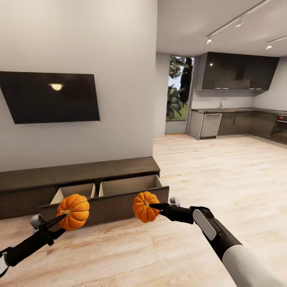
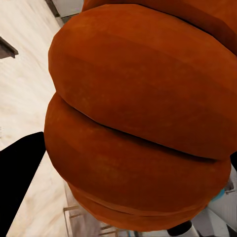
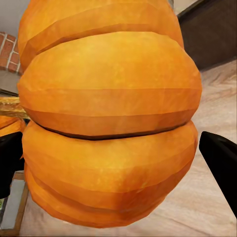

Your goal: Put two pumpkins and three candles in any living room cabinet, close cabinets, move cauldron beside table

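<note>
Each gripper carries a bright-orange ribbed pumpkin. My left gripper [image 1: 63,215] is shut on one pumpkin [image 1: 74,211], which looms huge in the left wrist view [image 2: 133,123]. The other pumpkin [image 1: 145,206] sits in my right gripper [image 1: 153,206], also shut, and looks very large in the right wrist view [image 3: 108,118], black fingers [image 3: 219,158] on either side. Both hang in front of the low dark brown cabinet [image 1: 79,173] under the wall, just before its open drawer front [image 1: 115,201]. Two pale wood drawer interiors [image 1: 127,184] lie open behind it.
A black television [image 1: 50,95] hangs on the wall above the cabinet. Pale wood floor [image 1: 223,171] stretches to the right toward a kitchen with dark grey cupboards [image 1: 239,71] and a counter [image 1: 235,121]. A doorway [image 1: 177,93] opens at the back.
</note>
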Robot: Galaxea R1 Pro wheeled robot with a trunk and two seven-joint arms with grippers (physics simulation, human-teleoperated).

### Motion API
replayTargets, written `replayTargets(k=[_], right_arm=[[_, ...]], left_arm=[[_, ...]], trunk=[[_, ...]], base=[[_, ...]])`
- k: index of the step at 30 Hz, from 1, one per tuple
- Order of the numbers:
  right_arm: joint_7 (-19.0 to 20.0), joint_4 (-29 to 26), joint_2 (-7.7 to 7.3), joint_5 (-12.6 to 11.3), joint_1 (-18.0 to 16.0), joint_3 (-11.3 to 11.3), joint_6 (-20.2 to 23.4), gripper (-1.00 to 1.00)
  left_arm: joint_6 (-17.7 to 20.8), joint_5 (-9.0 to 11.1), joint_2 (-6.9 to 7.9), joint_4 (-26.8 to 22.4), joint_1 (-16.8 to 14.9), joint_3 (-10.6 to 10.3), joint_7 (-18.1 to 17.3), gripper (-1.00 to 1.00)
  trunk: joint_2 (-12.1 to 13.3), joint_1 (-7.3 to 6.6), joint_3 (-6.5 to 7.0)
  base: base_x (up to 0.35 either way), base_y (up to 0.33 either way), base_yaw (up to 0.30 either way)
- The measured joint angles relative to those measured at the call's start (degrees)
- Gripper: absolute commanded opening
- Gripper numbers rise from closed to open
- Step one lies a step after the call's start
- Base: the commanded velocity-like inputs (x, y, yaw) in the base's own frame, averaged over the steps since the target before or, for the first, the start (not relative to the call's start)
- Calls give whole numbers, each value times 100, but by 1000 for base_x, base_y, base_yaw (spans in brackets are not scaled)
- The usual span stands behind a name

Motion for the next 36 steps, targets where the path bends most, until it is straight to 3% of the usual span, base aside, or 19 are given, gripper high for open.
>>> replayTargets(k=[4,9,27,33,36], right_arm=[[0,3,-1,1,0,0,0,-100],[0,-2,-6,-59,1,-3,16,-100],[-44,14,-1,-39,0,-13,30,-100],[-787,59,3,-77,-84,-66,68,-100],[-1057,109,18,-143,-299,-89,69,-100]], left_arm=[[1,-4,-2,-1,0,1,-2,-100],[3,20,1,-2,-3,18,-32,-100],[18,-26,-52,-100,-5,-79,-34,-100],[525,-39,-105,-952,-11,-70,65,-100],[701,-20,-120,-1379,-18,-60,339,-100]], trunk=[[160,-88,72],[162,-89,69],[162,-91,68],[162,-89,69],[162,-89,69]], base=[[0,0,284],[35,0,140],[282,-97,2],[124,-108,0],[15,-14,0]])
